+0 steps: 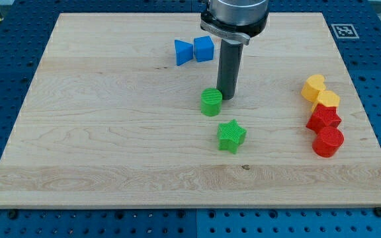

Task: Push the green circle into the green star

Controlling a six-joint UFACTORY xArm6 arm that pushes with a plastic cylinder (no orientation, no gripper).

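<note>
The green circle [211, 102], a short ribbed plastic cylinder, stands slightly above and just right of the frame's centre on the counter [111, 132], a pale wooden board with visible grain. The green star [231, 135], a ribbed plastic block of the same colour, lies below it and a little to the right; a narrow strip of bare wood separates the two, so they are near but not touching.

My tip [228, 99], the lower end of a straight dark rod descending from a grey metal collar at the top edge of the frame, sits immediately at the upper right of the green circle, touching it or very nearly so; actual contact cannot be confirmed. The arm carries no hand, only this rod, so nothing is grasped.

Above and left of the rod, in the upper middle of the frame, two blue plastic blocks stand side by side: a blue triangle-like wedge [183, 52] on the left and a blue cube [204, 49] on the right, close together.

At the right side of the frame, four blocks form a tight descending column: a yellow heart-like block [313, 87], a yellow hexagon-like block [327, 100], a red star [323, 119] and a red cylinder [328, 141].

The counter rests on a blue perforated base [5, 66].
</note>
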